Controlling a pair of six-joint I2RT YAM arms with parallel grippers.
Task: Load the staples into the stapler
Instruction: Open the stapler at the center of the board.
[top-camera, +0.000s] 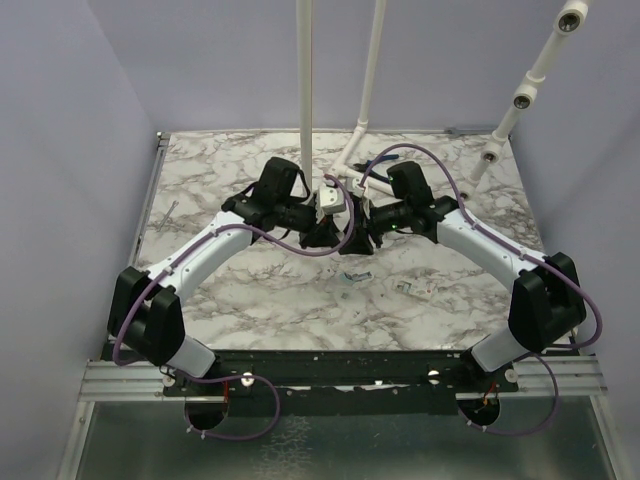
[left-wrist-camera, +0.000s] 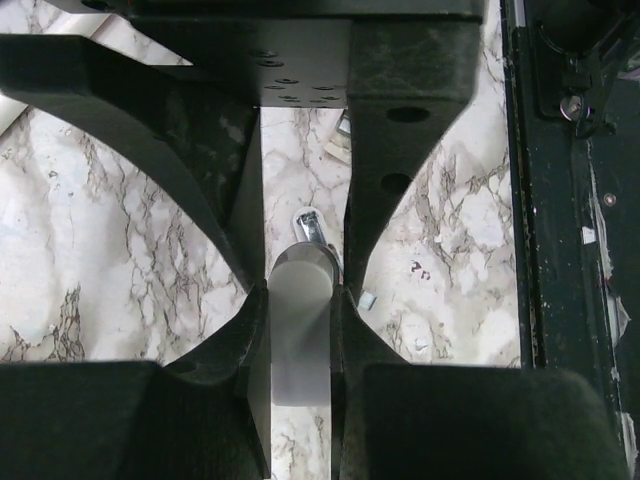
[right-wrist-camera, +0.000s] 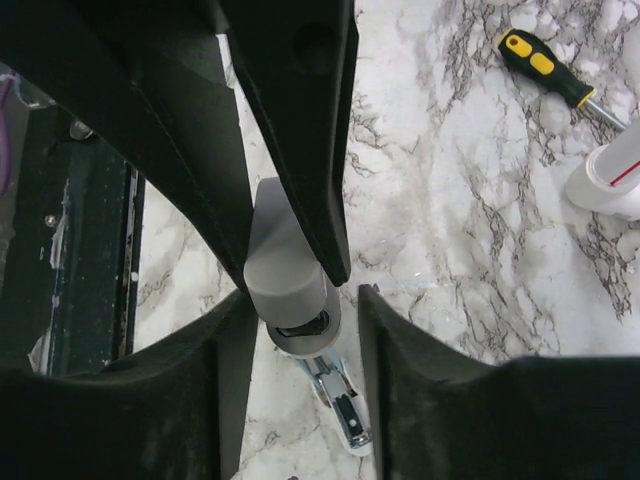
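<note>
The pale stapler (left-wrist-camera: 300, 335) hangs above the marble table at its middle, clamped between the fingers of my left gripper (left-wrist-camera: 300, 300), which is shut on its body. In the top view the stapler (top-camera: 330, 204) sits where the two arms meet. From the right wrist, the stapler (right-wrist-camera: 290, 270) points down and a separate silvery metal piece lies on the table below. My right gripper (right-wrist-camera: 308, 300) stands open around the stapler's lower end, with a gap on its right side. Small pale bits (top-camera: 355, 277) lie on the table below; I cannot tell whether they are staples.
A yellow-handled screwdriver (right-wrist-camera: 545, 65) lies on the marble beside a white pipe foot (right-wrist-camera: 610, 180). White poles (top-camera: 305, 100) rise at the back of the table. More small scraps (top-camera: 415, 288) lie right of centre. A black rail (left-wrist-camera: 560, 250) runs along the near edge.
</note>
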